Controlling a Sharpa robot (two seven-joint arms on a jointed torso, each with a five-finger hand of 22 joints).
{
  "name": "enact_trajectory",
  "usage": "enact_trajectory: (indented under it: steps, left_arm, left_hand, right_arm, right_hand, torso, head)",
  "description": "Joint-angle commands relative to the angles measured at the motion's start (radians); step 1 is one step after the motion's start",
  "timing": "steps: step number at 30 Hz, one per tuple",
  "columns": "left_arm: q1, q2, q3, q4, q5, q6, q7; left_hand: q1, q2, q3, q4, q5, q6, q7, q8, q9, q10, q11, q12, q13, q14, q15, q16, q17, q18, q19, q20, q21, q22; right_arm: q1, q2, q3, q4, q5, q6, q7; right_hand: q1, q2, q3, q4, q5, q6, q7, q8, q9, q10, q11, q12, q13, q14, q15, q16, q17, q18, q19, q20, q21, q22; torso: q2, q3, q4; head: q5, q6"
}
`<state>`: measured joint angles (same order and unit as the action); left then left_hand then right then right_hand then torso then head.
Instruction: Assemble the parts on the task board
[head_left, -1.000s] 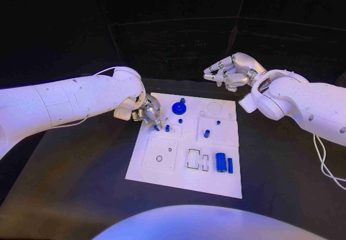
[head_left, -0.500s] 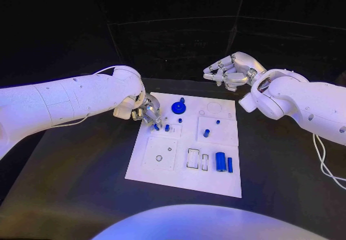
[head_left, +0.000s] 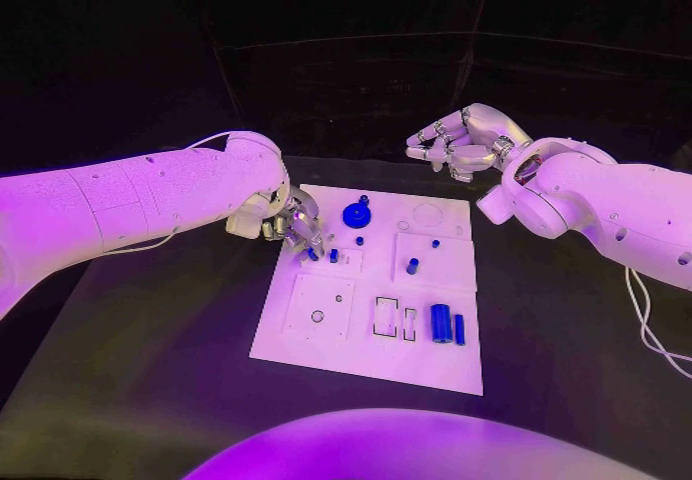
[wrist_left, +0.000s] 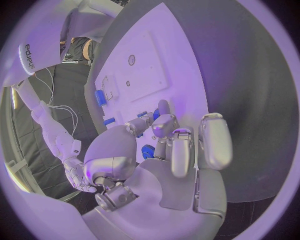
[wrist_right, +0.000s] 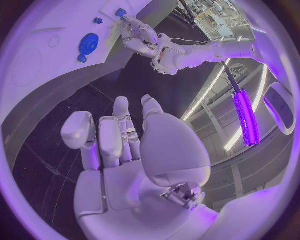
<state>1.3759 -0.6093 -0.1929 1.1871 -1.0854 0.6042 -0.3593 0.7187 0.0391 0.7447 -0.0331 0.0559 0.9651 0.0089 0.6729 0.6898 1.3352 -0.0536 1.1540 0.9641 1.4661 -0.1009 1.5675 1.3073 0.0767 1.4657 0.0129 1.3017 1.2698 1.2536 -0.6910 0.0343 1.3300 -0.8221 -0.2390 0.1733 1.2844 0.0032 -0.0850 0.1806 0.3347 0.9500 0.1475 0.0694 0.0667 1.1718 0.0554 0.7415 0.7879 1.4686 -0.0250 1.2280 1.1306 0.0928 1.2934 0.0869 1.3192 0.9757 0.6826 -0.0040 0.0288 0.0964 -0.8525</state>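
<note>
The white task board (head_left: 325, 345) lies in the middle of the black table. My left hand (head_left: 296, 226) hangs over the board's far left part and its fingertips pinch a small blue peg (head_left: 310, 254), seen between thumb and finger in the left wrist view (wrist_left: 155, 116). A second small peg (head_left: 335, 256) stands just beside it. A blue gear (head_left: 358, 215) sits near the far edge, also in the right wrist view (wrist_right: 89, 44). Further parts are a blue peg (head_left: 413, 266) and two blue cylinders (head_left: 440, 323). My right hand (head_left: 459, 142) is raised beyond the board's far right corner, holding nothing.
White rectangular frames (head_left: 389, 317) stand beside the cylinders, and a small ring (head_left: 317, 317) lies on the left panel. Bare black table (head_left: 159, 350) surrounds the board on all sides.
</note>
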Motion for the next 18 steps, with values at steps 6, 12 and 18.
enact_trajectory:
  steps: [6,12,18]
  left_arm:
    - [-0.001,0.000,-0.001,0.005,-0.005,0.022,-0.013]
    - [-0.001,0.000,-0.001,0.009,-0.005,0.022,-0.012]
    - [-0.001,-0.001,-0.001,0.014,-0.005,0.018,-0.011]
  left_hand:
    - [0.022,0.016,0.000,-0.020,0.002,0.009,0.001,-0.008,0.005,0.012,-0.002,0.009,0.008,0.105,-0.007,0.003,0.263,-0.008,0.014,-0.010,0.007,0.006]
    - [0.040,0.036,0.011,-0.036,0.003,0.014,0.000,-0.012,0.008,0.016,-0.003,0.012,0.013,0.105,-0.007,0.003,0.263,-0.009,0.015,-0.010,0.009,0.009]
    - [0.047,0.046,0.017,-0.040,0.003,0.018,-0.001,-0.013,0.010,0.019,-0.003,0.014,0.017,0.105,-0.007,0.003,0.263,-0.009,0.016,-0.010,0.012,0.012]
  right_arm:
    - [0.002,0.001,0.001,0.001,0.003,0.002,0.009]
    - [0.002,0.001,0.001,0.001,0.003,0.003,0.009]
    - [0.002,0.002,0.001,0.000,0.003,0.003,0.010]
  right_hand:
    - [0.003,0.006,-0.005,0.002,0.005,-0.004,-0.001,0.005,0.001,-0.008,0.002,-0.003,-0.001,0.018,0.004,-0.004,0.001,0.020,-0.008,0.000,-0.004,-0.001]
    - [0.003,0.006,-0.005,0.002,0.005,-0.004,-0.001,0.005,0.001,-0.008,0.002,-0.003,-0.001,0.018,0.004,-0.004,0.001,0.020,-0.008,0.000,-0.004,-0.001]
    - [0.004,0.006,-0.006,0.002,0.005,-0.004,-0.001,0.005,0.001,-0.009,0.002,-0.005,-0.003,0.018,0.004,-0.004,0.001,0.020,-0.008,0.000,-0.005,-0.002]
  torso:
    - [0.000,-0.0004,0.0008]
    - [0.000,-0.0002,0.0008]
    - [0.000,0.0000,0.0004]
  head:
    - [0.001,-0.002]
    - [0.001,-0.003]
    - [0.002,-0.002]
